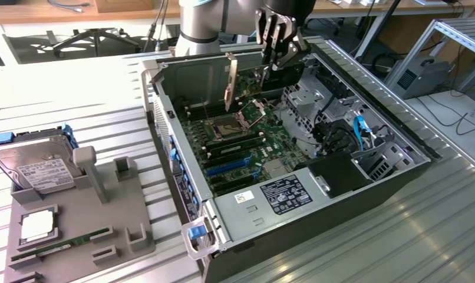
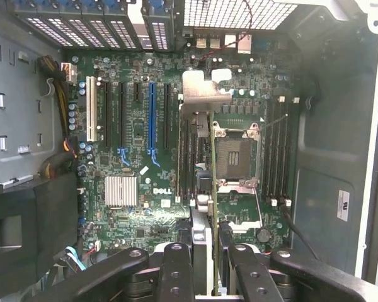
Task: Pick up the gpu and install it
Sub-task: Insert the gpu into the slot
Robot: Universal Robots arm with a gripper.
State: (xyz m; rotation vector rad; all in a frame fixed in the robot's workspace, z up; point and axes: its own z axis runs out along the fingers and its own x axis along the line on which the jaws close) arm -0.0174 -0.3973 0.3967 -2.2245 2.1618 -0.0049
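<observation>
With the gpu (image 2: 200, 94) seen edge-on in the wrist view, its fan face is hidden; in the exterior view the claw (image 1: 279, 59) covers its upper edge, the arm (image 1: 200, 23) is cut off above, and the hard drive (image 1: 33, 168) label is illegible.

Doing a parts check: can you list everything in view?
Table: one, silver, under everything
Computer case: one, black, open on the table
Motherboard: one, green, inside the case
Graphics card: one, dark with silver bracket, upright above the motherboard
Holder: one, grey, beside the case at the exterior view's left
Hard drive: one, silver, in the holder
Processor chip: one, silver, in the holder
Memory stick: one, green, in the holder
Arm: one, grey, above the case
Gripper: one, black, shut on the graphics card
</observation>
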